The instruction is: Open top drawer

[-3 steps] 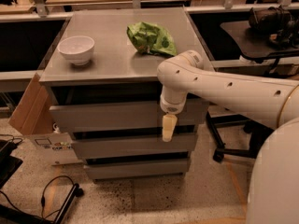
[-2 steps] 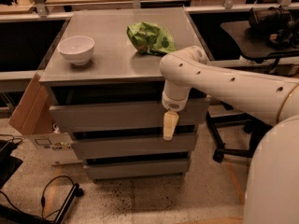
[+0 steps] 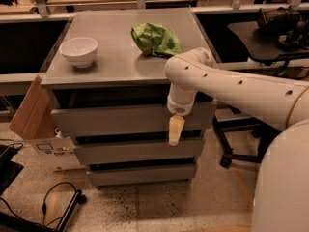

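Observation:
The top drawer (image 3: 111, 121) is the uppermost grey flat front under the metal tabletop, with a dark gap above it. Its front stands a little further out than the two drawers below. My gripper (image 3: 175, 131) hangs straight down from the white arm (image 3: 231, 88). It is in front of the right part of the top drawer's front, and its tip reaches the drawer's lower edge. I cannot tell whether it touches the panel.
A white bowl (image 3: 78, 50) and a crumpled green bag (image 3: 155, 39) lie on the cabinet top (image 3: 120, 66). A middle drawer (image 3: 125, 151) and a bottom drawer (image 3: 140, 174) sit below. A cardboard box (image 3: 30, 111) leans at the left, cables (image 3: 48, 199) lie on the floor, and an office chair (image 3: 241, 139) stands at the right.
The arm has shifted slightly to the right. The gripper stays almost in the same place at the drawer front. The drawer has not visibly moved.

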